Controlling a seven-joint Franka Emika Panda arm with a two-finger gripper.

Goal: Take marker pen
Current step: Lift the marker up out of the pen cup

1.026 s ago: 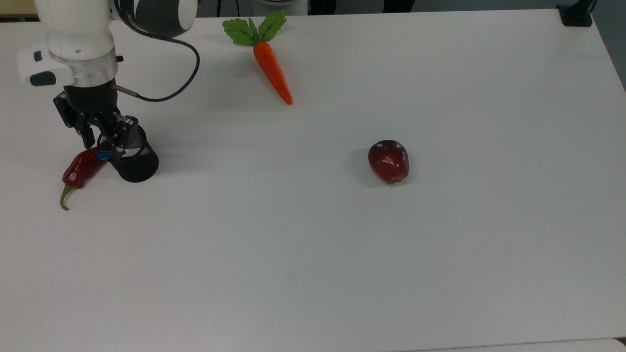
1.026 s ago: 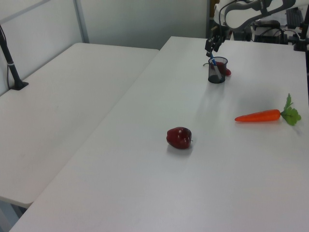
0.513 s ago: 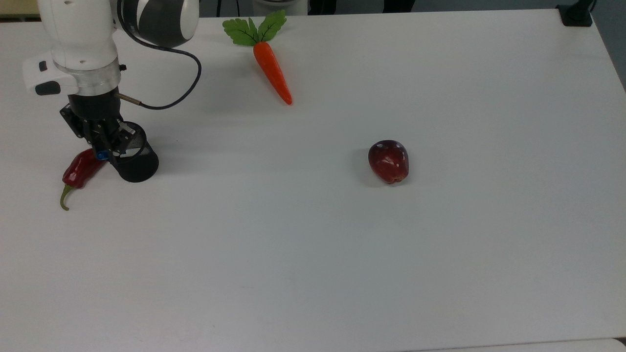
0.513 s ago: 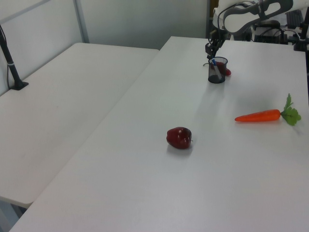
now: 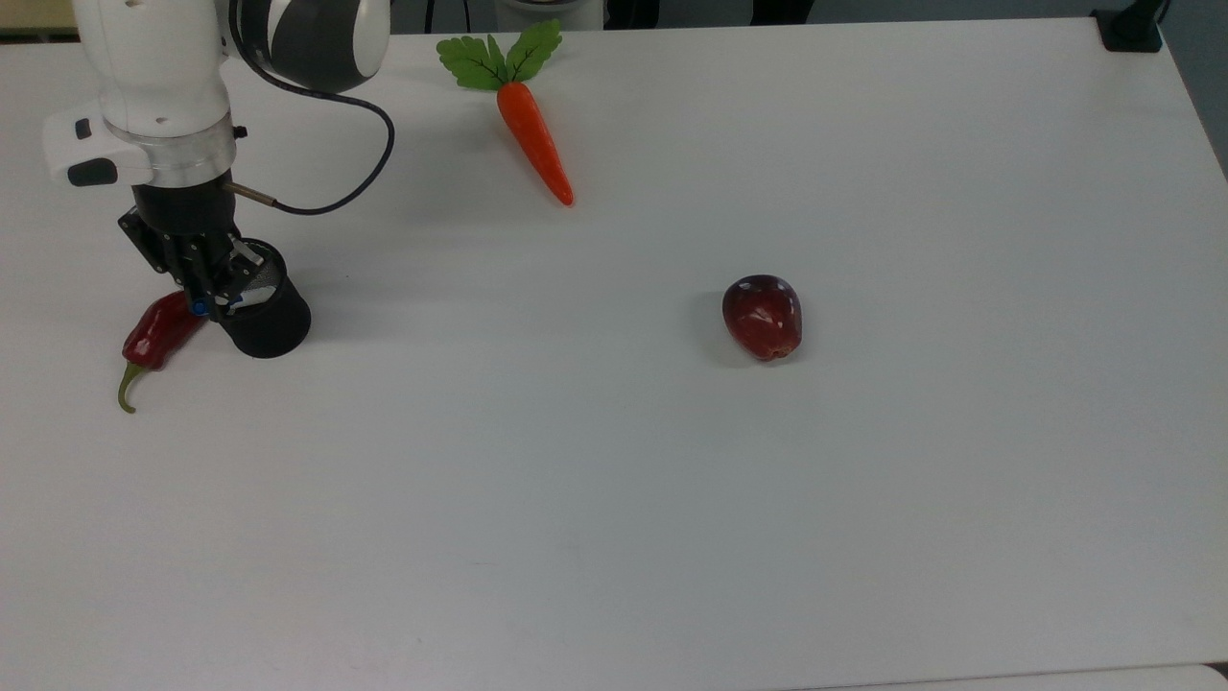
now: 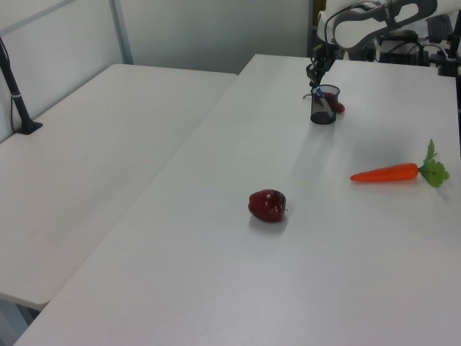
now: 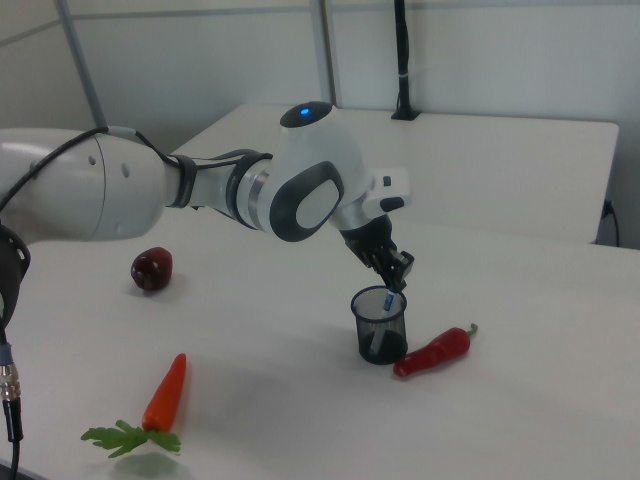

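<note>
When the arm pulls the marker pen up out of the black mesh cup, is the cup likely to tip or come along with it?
The black mesh cup looks light and stands loose on the table, so it could tip or drag. The marker pen leans on its rim, so a slanted pull might lever it. The red chili pepper beside it would hardly brace it.

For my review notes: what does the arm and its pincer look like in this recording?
The arm has rounded white shells with dark grey joint sections and a small blue light on top of one joint. A thin black cable loops from it down to the wrist. The pincer is black, below a silver-grey ring.
</note>
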